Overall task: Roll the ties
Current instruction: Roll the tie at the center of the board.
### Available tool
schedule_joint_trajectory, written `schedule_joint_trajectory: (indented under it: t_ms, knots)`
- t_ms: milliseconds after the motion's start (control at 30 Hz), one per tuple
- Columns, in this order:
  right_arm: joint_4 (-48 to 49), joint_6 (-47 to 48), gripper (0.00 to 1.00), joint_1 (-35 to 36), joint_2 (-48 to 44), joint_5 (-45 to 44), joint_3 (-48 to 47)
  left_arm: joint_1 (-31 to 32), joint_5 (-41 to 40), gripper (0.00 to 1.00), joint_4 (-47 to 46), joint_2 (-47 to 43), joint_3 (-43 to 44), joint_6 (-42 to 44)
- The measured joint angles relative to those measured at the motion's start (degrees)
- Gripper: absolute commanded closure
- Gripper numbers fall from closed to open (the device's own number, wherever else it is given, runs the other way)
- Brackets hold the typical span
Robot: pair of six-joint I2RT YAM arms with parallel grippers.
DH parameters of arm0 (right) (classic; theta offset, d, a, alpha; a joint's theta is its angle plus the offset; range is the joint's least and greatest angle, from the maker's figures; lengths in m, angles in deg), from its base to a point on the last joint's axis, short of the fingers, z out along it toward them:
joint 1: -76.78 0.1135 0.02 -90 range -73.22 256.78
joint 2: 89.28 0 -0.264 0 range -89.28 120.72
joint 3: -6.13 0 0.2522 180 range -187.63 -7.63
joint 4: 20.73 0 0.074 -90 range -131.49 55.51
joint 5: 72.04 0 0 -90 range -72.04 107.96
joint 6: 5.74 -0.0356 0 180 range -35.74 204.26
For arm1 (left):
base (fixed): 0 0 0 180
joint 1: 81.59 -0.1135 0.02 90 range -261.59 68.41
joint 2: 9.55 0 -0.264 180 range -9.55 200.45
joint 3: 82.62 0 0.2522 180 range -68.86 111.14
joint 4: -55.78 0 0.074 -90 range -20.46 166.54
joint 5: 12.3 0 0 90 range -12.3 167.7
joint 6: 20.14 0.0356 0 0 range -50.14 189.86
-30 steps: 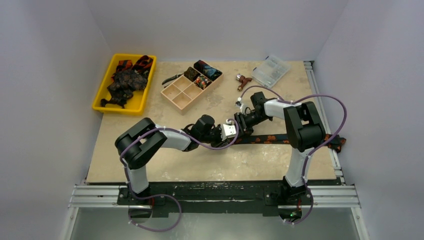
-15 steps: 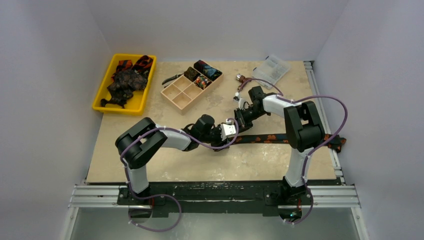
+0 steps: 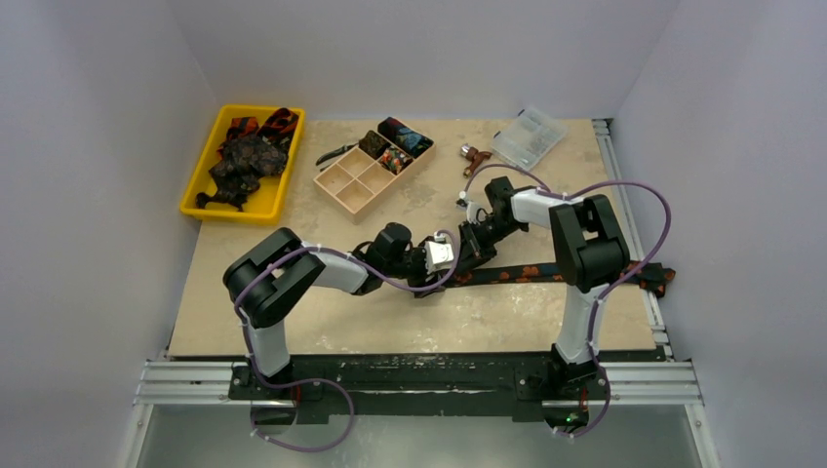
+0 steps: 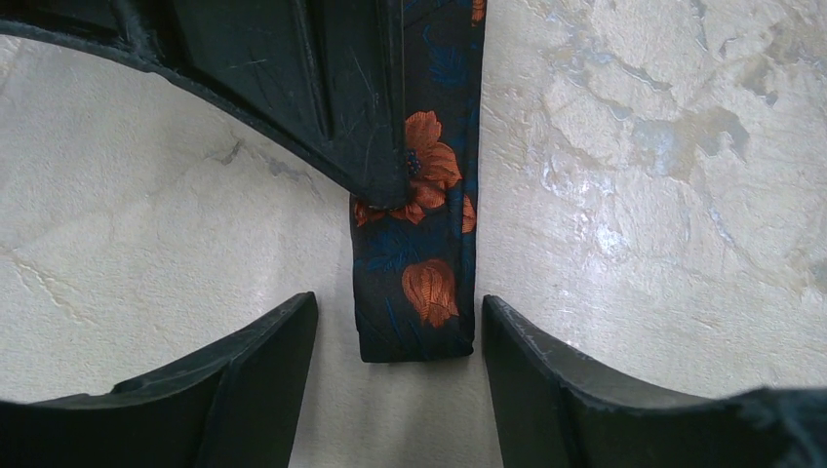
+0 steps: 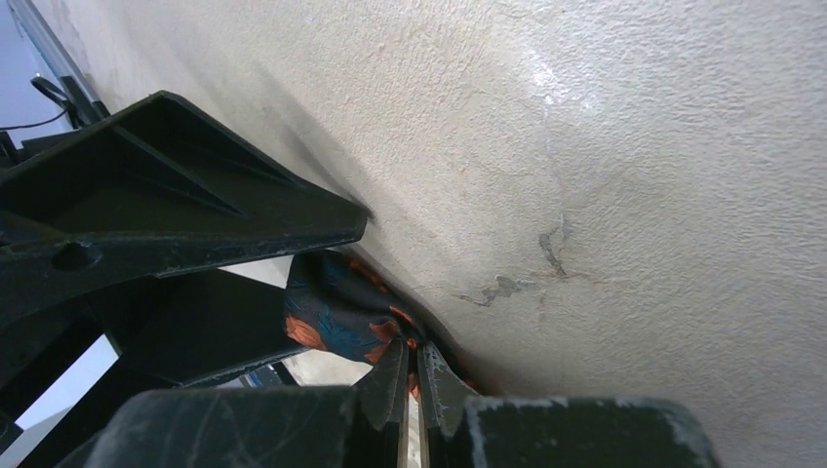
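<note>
The tie (image 3: 527,272) lay flat on the worktop (image 3: 320,310), running from the middle out towards 3 o'clock, with its far end over the worktop's edge. In the left wrist view its blunt near end came in from 12 o'clock and stopped between the left fingers (image 4: 249,385). Those stood wide, one on either side of the cloth, and touched none of it. The right fingers (image 5: 390,382) were pressed together on a bunched fold of the same tie, just beyond that end. I could not tell how much cloth they had, because the fingers themselves hid it.

My first worry was that pinch. If it was only a thin bite, the slick fabric could slide out the moment I turned the wrist to start the roll.

The second was crowding. The two sets of fingers sat almost against each other, so closing the left pair carelessly could strike the right arm's finger instead of catching cloth.

The end also sat nearer the 3 o'clock finger, so a closing stroke might shove it sideways and start the roll crooked.

Last, the long tail over the edge could drag and pull the roll askew.
</note>
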Motion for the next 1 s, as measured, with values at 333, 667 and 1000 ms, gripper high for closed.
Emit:
schedule_joint_trajectory:
  t_ms: [333,667,1000]
  knots:
    - [-0.44,-0.39,1.00,0.00,-1.44,1.44,-0.15,0.59,-0.66,0.45,1.51,1.18,2.40,0.63]
    - [-1.31,-0.39,1.00,0.00,-2.38,1.73,-0.07,0.98,-2.05,0.69,0.74,0.35,0.98,4.70]
    - [1.20,-1.44,1.00,0.68,-0.39,1.68,0.02,-0.15,-1.79,0.69,3.52,-0.46,1.29,7.78]
